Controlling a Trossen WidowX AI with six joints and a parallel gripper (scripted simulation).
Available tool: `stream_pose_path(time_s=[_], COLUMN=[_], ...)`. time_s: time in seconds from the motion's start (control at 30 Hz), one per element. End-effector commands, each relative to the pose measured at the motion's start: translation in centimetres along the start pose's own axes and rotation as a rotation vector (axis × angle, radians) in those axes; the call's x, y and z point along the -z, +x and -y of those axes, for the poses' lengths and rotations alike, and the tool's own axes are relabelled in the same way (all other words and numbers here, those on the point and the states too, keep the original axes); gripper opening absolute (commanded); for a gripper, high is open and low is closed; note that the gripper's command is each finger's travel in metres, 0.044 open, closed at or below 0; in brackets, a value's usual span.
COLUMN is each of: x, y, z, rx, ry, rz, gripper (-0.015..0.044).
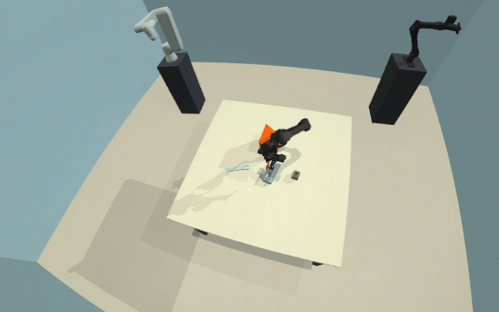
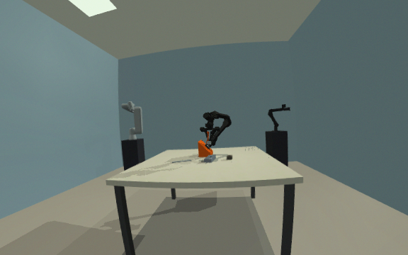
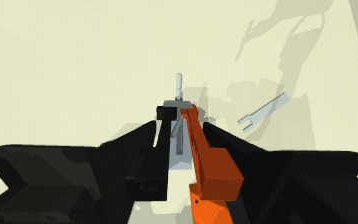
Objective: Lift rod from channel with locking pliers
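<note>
Locking pliers, clenched between fingertips of gripper, above grey channel block. Near the block, on table: flat forked tool to one side, small brown block to the other. Cannot tell rod from pliers.

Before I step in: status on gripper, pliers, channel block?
Gripper shut on locking pliers. Pliers over grey channel block; jaw depth unclear. Fork-ended bar off to one side.
</note>
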State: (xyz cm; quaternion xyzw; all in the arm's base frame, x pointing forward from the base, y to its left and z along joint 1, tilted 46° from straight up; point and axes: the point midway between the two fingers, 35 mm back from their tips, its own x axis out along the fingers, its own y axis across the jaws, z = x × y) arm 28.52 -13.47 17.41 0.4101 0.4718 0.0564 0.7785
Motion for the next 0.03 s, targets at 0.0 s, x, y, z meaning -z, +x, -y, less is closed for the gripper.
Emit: stream_pose_path(time_s=[0.0], x=[-0.31], y=[-0.29], z=[-0.08], rx=[-0.001], ry=[-0.004], rz=[0.016], gripper=[0.0100])
